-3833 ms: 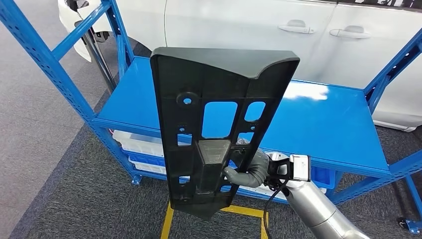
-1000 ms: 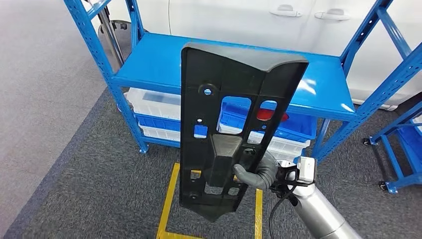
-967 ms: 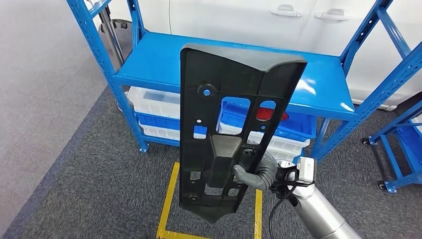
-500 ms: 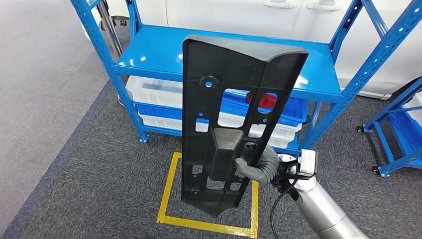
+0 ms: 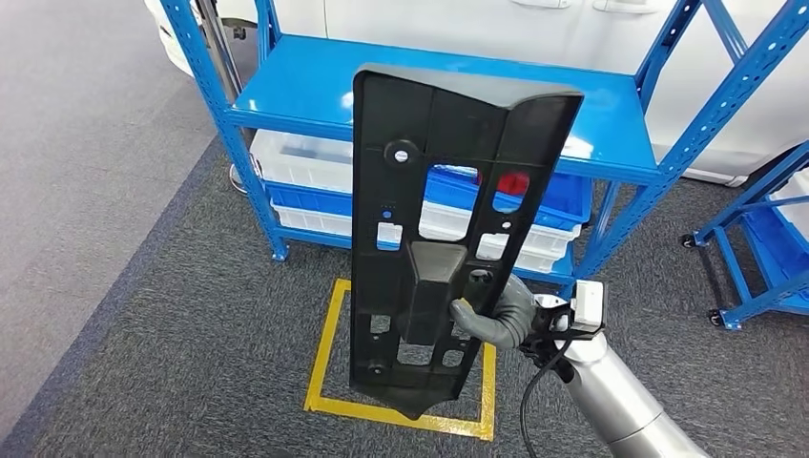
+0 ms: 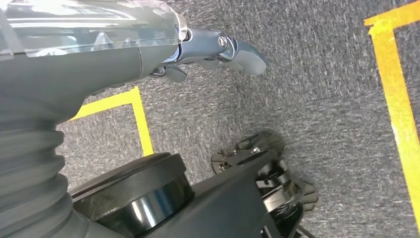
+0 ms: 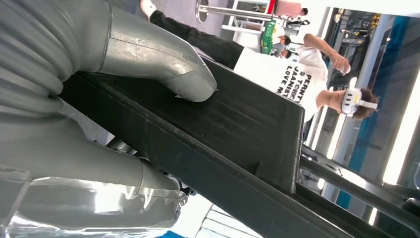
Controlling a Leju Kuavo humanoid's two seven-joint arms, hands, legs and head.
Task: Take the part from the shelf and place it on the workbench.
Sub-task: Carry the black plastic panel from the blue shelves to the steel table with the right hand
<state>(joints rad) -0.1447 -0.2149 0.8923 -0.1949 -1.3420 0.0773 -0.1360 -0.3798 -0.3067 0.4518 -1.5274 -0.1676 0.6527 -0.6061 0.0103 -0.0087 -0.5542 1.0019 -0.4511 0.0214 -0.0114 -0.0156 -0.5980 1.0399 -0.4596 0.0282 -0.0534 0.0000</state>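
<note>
A long black plastic panel (image 5: 429, 162) with several cut-outs stands upright in front of me in the head view. My right hand (image 5: 491, 320) grips it low on its right side, the silver arm coming up from below. Seen from the right wrist, the grey thumb (image 7: 163, 64) presses on the ribbed black panel (image 7: 237, 129). My left hand (image 6: 213, 49) hangs over grey carpet in the left wrist view and holds nothing.
The blue shelf (image 5: 315, 95) stands ahead with a bare top board and white and blue bins (image 5: 305, 181) below. A yellow tape square (image 5: 329, 334) marks the carpet. Another blue rack (image 5: 754, 239) stands at the right. A person with a headset (image 7: 317, 84) stands behind the panel.
The whole picture has shifted: the shelf sits higher in the head view, and the yellow floor square is in view. The panel stays upright in my right hand.
</note>
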